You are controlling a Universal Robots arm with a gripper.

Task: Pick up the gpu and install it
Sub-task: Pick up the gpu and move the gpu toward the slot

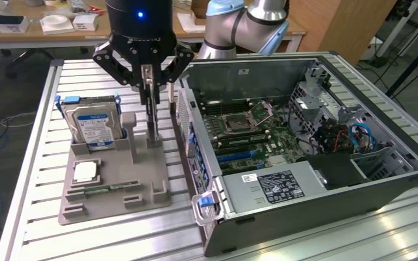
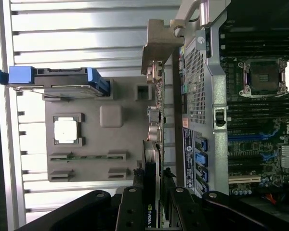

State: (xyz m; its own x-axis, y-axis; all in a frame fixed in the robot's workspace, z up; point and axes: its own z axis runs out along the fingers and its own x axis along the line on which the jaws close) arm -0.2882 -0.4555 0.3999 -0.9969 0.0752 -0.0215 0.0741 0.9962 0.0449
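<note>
Observed at the bench (image 1: 35, 179) (image 2: 86, 33): a grey moulded holder (image 1: 115, 204) (image 2: 130, 144) lies flat on the slatted metal top and serves as the reference for all positions below. The gpu (image 1: 154, 122) (image 2: 153, 166) is held upright on edge in the air above the holder's side nearest the computer case (image 1: 325, 201) (image 2: 197, 86). Its lower edge is clear of the holder, and its pale metal bracket is at the end away from the arm's wrist. The claw (image 1: 157, 98) (image 2: 152, 192) sits directly above the holder, pointing straight down. Its black fingers (image 1: 125, 68) (image 2: 131, 207) are drawn in against the two faces of the card's upper edge, clamped on it. In the wrist view a green logo on the card's edge shows between the fingers. At the holder's opposite side, a hard drive (image 1: 93, 128) (image 2: 62, 79) with a blue-and-white label and blue rails stands upright in its own cradle. It is well apart from the gpu. A square processor chip (image 1: 85, 171) (image 2: 66, 130) lies flat in a recess in the holder, beside the hard drive's cradle. A narrow green memory stick (image 1: 111, 188) (image 2: 86, 156) lies in a groove just beyond the chip, towards the holder's end farthest from the arm. The computer case lies just beside the holder on the gpu's side. Its side panel is off and the motherboard (image 1: 260, 130) (image 2: 260, 110) is exposed.
</note>
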